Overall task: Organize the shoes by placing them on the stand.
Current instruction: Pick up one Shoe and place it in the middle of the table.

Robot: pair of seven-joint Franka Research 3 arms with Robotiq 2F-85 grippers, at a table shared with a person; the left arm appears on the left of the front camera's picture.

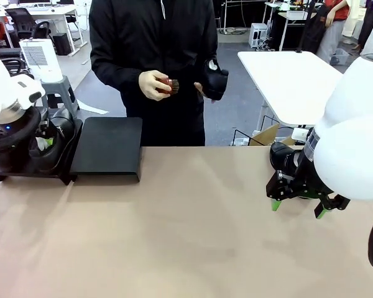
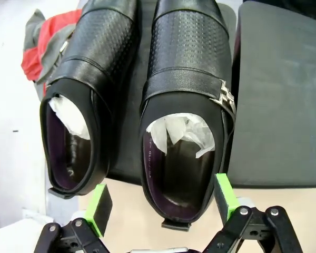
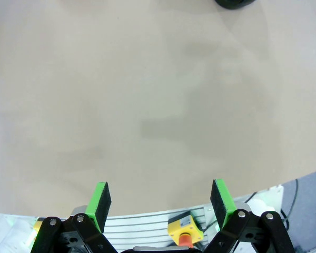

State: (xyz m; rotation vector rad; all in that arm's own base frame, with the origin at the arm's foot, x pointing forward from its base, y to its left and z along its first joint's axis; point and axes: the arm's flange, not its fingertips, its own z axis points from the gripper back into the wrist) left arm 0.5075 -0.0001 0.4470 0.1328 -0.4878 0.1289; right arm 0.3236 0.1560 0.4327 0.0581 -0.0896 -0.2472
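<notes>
Left gripper (image 2: 161, 203): jaws spread, straddling one heel; we could not tell whether they touched it. Two glossy, perforated leather shoes (image 2: 187, 105), stuffed with crumpled paper, sat on the matte black stand (image 1: 109, 146) at its left end, toes cut off. Right gripper (image 1: 298, 208): jaws spread above the bare tabletop (image 3: 147, 105). A dark object (image 3: 234, 2) was cropped at the far edge.

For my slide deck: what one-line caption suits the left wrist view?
Open left gripper over two paper-stuffed black shoes standing side by side on the stand.

No legible text or labels anywhere.
</notes>
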